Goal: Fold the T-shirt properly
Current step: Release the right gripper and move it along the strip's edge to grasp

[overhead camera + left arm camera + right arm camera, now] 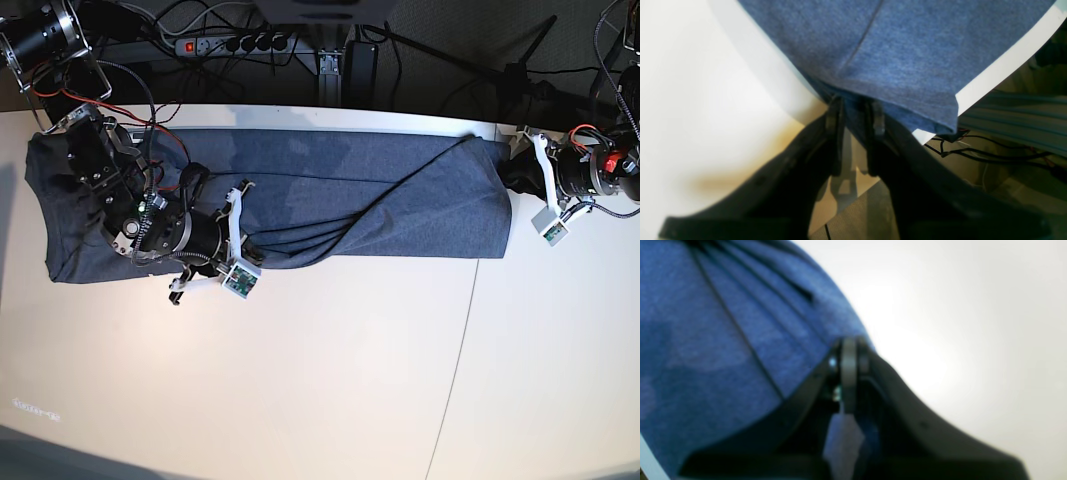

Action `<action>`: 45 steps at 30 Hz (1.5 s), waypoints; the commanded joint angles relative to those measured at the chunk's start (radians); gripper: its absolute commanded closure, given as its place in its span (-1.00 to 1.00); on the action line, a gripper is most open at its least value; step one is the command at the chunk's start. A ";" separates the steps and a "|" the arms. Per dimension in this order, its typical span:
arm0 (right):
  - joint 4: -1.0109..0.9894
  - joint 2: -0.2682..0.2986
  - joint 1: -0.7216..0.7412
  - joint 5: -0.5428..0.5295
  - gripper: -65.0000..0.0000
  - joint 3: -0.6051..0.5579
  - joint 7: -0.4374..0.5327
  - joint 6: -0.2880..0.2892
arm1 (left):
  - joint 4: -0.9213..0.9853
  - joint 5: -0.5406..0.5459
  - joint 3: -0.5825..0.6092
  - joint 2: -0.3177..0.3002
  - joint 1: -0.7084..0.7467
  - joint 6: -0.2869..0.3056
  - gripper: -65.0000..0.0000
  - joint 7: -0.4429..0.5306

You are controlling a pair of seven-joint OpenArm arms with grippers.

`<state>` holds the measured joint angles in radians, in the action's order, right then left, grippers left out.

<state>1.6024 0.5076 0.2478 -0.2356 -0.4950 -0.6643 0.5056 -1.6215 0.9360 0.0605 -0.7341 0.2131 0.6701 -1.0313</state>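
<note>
T-shirt [360, 195]: heathered blue-grey knit, matte, laid as a long horizontal band across the upper part of the base view on the cream desk [330, 380]. Diagonal creases are seen running from centre toward the upper right; the band's left end is bunched under the arm there. No lettering is visible.

Left wrist view: the same fabric [907, 50] is seen with a straight stitched seam and a hemmed edge, draped over the white desk edge [1007, 63] at the upper right. Black and red cables [990, 153] are seen below the edge, lower right.

Left claw [855, 113], at the right edge of the base view: the arm is held raised and angled mostly down, pointed left at the shirt's right end. Black fingers [836, 116] are set narrowly apart, with nothing pinched between them.

Right claw [848, 350], left side of the base view: the arm [150, 225] lies across the shirt, wrist pointed right, claw at the lower edge of the band. In the blurred right wrist view, the fingers are pressed together on a pleated gather of fabric [723, 340], pleats fanning to the upper left. Bare desk [973, 323] fills the right half.

A power strip [235, 43] and cables are seen along the top of the base view, behind the desk.
</note>
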 commanded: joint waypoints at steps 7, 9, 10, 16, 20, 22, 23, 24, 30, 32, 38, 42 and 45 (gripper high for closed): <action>0.011 0.009 0.024 -0.008 -0.05 0.008 0.025 0.018 | -0.015 0.014 -0.008 -0.020 -0.011 0.028 0.56 0.017; 0.011 0.006 0.026 -0.007 -0.37 0.008 0.029 0.018 | -0.014 0.014 -0.008 -0.019 -0.011 0.028 0.56 0.017; 0.011 0.004 0.027 -0.007 -0.37 0.008 0.029 0.018 | -0.014 0.014 -0.008 -0.020 -0.011 0.028 0.56 0.017; -0.052 -0.030 0.034 -0.004 -0.37 0.007 0.033 0.018 | -0.014 0.014 -0.008 -0.020 -0.011 0.028 0.56 0.018; -0.100 -0.046 0.057 -0.021 -0.36 0.007 0.036 0.018 | -0.014 0.014 -0.008 -0.019 -0.011 0.028 0.56 0.018; -0.099 -0.045 0.063 -0.033 -0.36 0.007 0.036 0.018 | -0.014 0.014 -0.008 -0.020 -0.011 0.028 0.56 0.018; -0.099 -0.045 0.063 -0.034 -0.36 0.007 0.035 0.018 | -0.015 0.014 -0.008 -0.020 -0.011 0.028 0.56 0.018; -0.099 -0.045 0.061 -0.034 -0.36 0.007 0.035 0.018 | -0.015 0.014 -0.008 -0.019 -0.011 0.028 0.56 0.018; -0.099 -0.045 0.060 -0.034 0.40 0.007 0.035 0.019 | -0.014 0.014 -0.008 -0.020 -0.011 0.028 0.56 0.018; -0.099 -0.045 0.060 -0.034 0.62 0.007 0.035 0.019 | -0.014 0.014 -0.008 -0.020 -0.011 0.028 0.56 0.018; -0.099 -0.045 0.060 -0.034 1.00 0.007 0.035 0.018 | -0.015 0.014 -0.008 -0.020 -0.011 0.028 0.56 0.018; -0.099 -0.045 0.060 -0.046 1.00 0.007 0.035 0.018 | -0.014 0.013 -0.008 -0.020 -0.011 0.028 0.56 0.018; -0.084 -0.045 0.059 -0.113 1.00 0.007 -0.003 0.018 | -0.014 0.013 -0.008 -0.020 -0.011 0.028 0.56 0.018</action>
<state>1.4967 0.4568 0.2852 -0.3363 -0.4953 -0.6941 0.5056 -1.6215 0.9356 0.0605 -0.7341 0.2131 0.6701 -1.0309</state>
